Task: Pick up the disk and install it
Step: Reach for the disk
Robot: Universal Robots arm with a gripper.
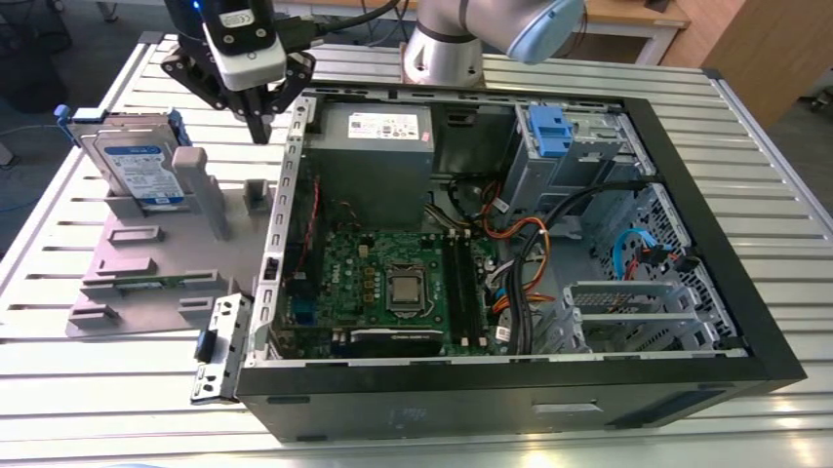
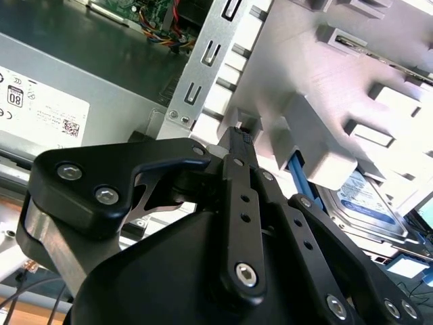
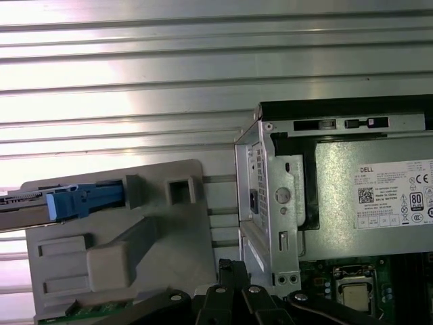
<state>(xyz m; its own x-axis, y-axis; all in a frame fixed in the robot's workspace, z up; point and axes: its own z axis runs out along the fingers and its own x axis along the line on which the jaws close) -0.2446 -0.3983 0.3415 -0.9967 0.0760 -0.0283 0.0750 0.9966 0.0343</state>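
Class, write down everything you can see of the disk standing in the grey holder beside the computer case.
The disk is a flat silver rectangular drive with a white-and-blue label, clipped in a blue plastic carrier. It stands on edge, leaning a little, held in the grey holder on the exterior view's left of the open computer case. Only the holder touches it; the shut claw hangs apart, holding nothing.

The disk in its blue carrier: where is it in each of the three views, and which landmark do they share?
Exterior view: the disk stands on edge in the grey holder, at the exterior view's left of the computer case.
Second wrist view: the disk shows its label face behind the holder's blocks.
First wrist view: the disk is edge-on, at the holder's end away from the case.
Shared landmark: the grey holder.
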